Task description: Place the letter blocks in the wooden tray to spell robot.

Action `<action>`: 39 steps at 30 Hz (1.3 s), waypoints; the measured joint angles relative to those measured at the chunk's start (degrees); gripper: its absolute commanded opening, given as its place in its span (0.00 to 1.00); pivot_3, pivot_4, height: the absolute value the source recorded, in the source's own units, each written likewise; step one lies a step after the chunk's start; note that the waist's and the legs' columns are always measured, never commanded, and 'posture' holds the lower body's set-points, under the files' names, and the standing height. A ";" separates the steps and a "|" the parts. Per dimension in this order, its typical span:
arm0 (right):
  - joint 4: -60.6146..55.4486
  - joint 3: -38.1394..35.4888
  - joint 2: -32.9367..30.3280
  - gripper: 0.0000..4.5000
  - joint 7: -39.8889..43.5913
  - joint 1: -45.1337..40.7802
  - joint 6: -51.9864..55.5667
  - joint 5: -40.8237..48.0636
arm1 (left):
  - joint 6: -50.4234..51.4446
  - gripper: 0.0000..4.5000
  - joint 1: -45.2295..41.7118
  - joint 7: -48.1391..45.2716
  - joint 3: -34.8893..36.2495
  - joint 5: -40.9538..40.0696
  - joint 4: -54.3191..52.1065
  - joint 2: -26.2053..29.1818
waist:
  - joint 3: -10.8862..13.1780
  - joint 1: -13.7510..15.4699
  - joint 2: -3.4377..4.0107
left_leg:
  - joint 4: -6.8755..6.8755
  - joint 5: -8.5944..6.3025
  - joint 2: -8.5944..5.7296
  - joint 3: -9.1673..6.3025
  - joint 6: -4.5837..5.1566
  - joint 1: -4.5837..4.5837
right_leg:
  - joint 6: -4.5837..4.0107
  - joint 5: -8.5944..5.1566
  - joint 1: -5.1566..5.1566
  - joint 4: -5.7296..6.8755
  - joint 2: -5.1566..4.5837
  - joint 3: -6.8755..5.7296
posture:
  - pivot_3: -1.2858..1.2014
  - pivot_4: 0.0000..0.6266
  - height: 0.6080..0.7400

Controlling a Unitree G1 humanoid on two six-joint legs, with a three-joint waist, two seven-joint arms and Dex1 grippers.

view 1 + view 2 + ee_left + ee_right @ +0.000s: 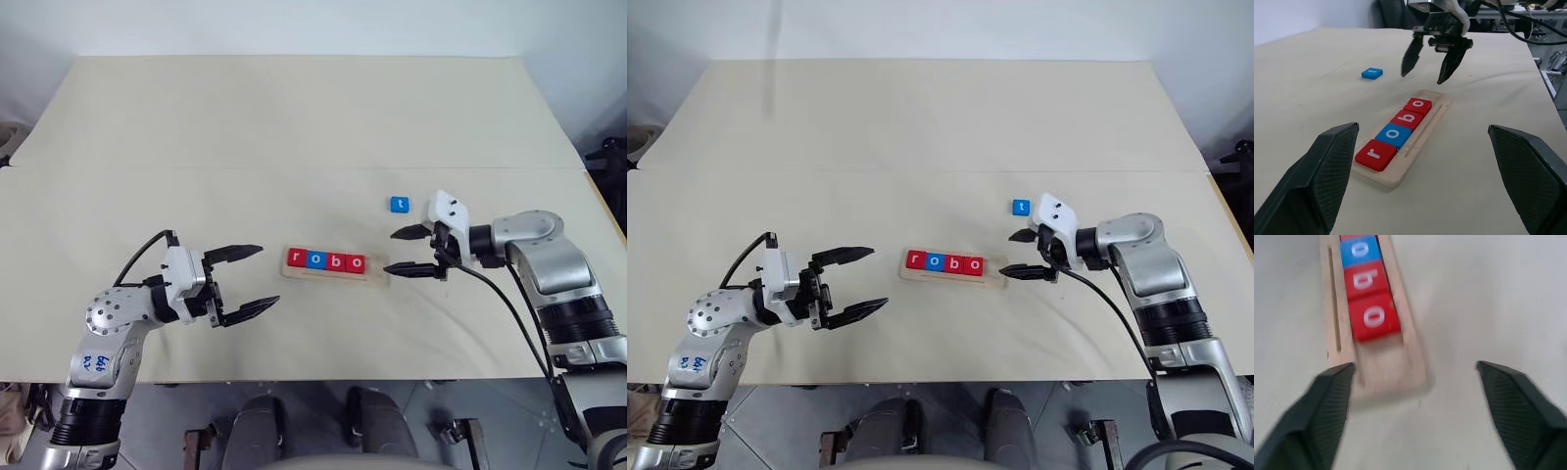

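- Table (294, 117): wide, covered in a pale cream cloth, with a seam running side to side across the middle.
- Wooden tray (372, 277): long pale strip lying flat, side to side, between the table's middle and its near edge. A thin groove runs along its near side.
- Letter blocks in the tray, touching in a row from the tray's left end: red r (297, 258), blue o (315, 259), red b (335, 260), red o (355, 262). They read "robo". The right end of the tray is bare wood.
- Blue t block (399, 204): loose on the cloth, lying flat, beyond the tray's right end and towards the far edge, apart from the tray.
- Right gripper (410, 251): just off the right end of the tray, pointing left and slightly down. Its two black fingers are spread apart with nothing between them; one fingertip is near the tray's end, the other nearer the t block. Neither tip touches the cloth.
- Left gripper (253, 279): left of the tray, apart from it, pointing right towards the r end. Its fingers are spread wide and hold nothing.
- Black cable (490, 294): trails from the right wrist down towards the near edge.
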 measured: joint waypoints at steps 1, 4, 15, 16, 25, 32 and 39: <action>-0.40 0.00 0.00 0.61 -0.19 0.49 0.04 0.12 | 0.00 1.00 -0.03 -0.09 -0.02 0.00 0.19 0.00 | 0.00 -0.06 0.00 | 0.00 0.00 0.00 0.00 0.00 0.00 | 0.00 0.00 0.00 0.01 0.00 0.00 | 0.52 0.24 1.00; -1.47 0.12 0.22 0.40 -0.80 0.85 0.14 0.17 | 0.00 1.00 -0.84 -0.54 -0.11 0.00 0.27 0.00 | 0.00 -0.10 0.00 | 0.00 0.00 0.00 0.00 0.00 0.00 | 0.00 0.00 0.00 0.01 0.00 0.00 | 0.52 0.24 1.00; -2.12 5.37 3.18 0.01 -1.08 -0.33 0.44 -0.22 | 0.01 1.00 -1.88 -0.94 -0.11 0.02 0.54 -0.07 | 0.00 0.10 0.00 | 0.00 0.00 0.00 0.00 0.00 0.00 | 0.00 0.00 0.00 0.00 0.00 0.00 | 0.52 0.24 1.00; -2.12 5.51 3.38 0.01 -1.28 -0.49 0.54 -0.33 | 0.01 1.00 -1.86 -0.86 -0.10 0.02 0.53 -0.09 | 0.00 0.11 0.00 | 0.00 0.00 0.00 0.00 0.00 0.00 | 0.00 0.00 0.00 0.00 0.00 0.00 | 0.52 0.24 1.00; -2.25 6.83 4.87 0.01 -2.39 -2.33 1.61 -0.73 | 0.01 1.00 -1.66 0.17 -0.10 0.04 0.49 -0.21 | 0.00 0.15 0.00 | 0.00 0.00 0.00 0.00 0.00 -0.01 | 0.00 0.00 0.00 0.00 0.00 0.00 | 0.52 0.24 1.00; -8.23 -1.42 -1.81 0.10 -3.51 4.22 3.00 2.47 | 0.01 1.00 -1.53 0.02 -0.18 0.04 0.61 -0.24 | 0.00 0.54 -0.01 | 0.00 -0.01 -0.01 -0.04 0.02 -0.03 | 0.00 0.00 0.02 -0.06 0.00 -0.04 | 0.52 0.24 1.00; -13.67 -19.97 -0.51 0.60 -10.29 23.50 -3.88 8.56 | 0.08 1.00 -3.70 -0.46 -0.77 0.04 2.99 -0.96 | 0.00 0.81 -0.02 | -0.01 -0.01 -0.02 -0.04 0.01 -0.01 | 0.01 0.00 0.07 -0.10 0.00 -0.05 | 0.52 0.24 1.00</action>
